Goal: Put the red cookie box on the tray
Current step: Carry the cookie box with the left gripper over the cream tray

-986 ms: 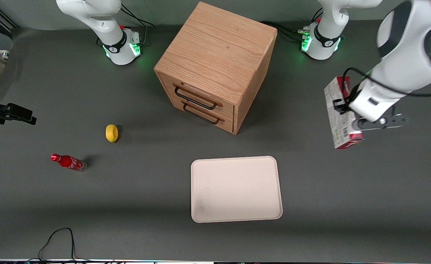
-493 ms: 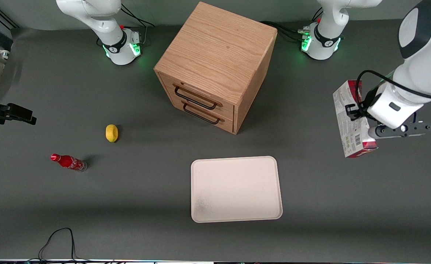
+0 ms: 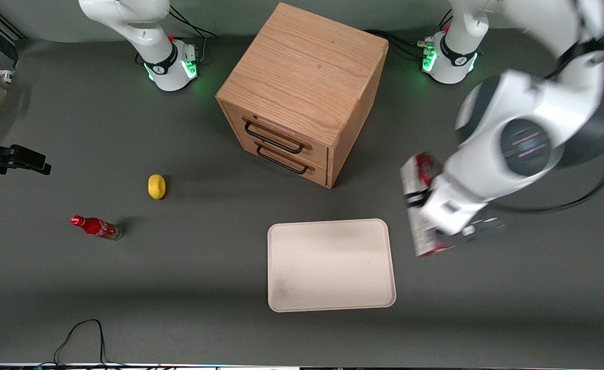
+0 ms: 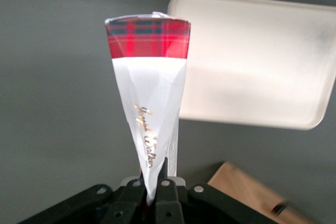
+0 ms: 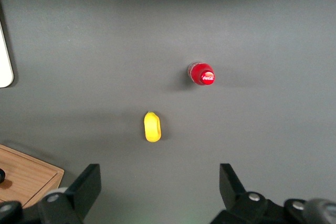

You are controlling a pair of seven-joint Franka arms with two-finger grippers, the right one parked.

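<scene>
Cable loops on the counter at the edge nearest the front camera. Next comes the tray, cream-white, lying flat and bare, with a faint grey smudge near one corner. Just beside the tray, toward the working arm's end, the tool hangs above the counter, clamped on the box. The box is off the counter and not over the tray; its long side is roughly level in the grip, a little tilted, one red end close to the tray's rim but apart from it. The wrist view shows the fingers closed tight on the box's thin edge, white faces tapering toward them, with a tartan red band at the end away from them and gold script along one face; the tray lies past that end, lower down.

Toward the parked arm's end stands a small red bottle, and a little farther from the camera a yellow lemon, the two well apart from the tray. Farther still, at mid-counter, sits a wooden cabinet, turned at an angle, its two drawers shut, each with a dark handle. Farthest are the two arm bases glowing green.
</scene>
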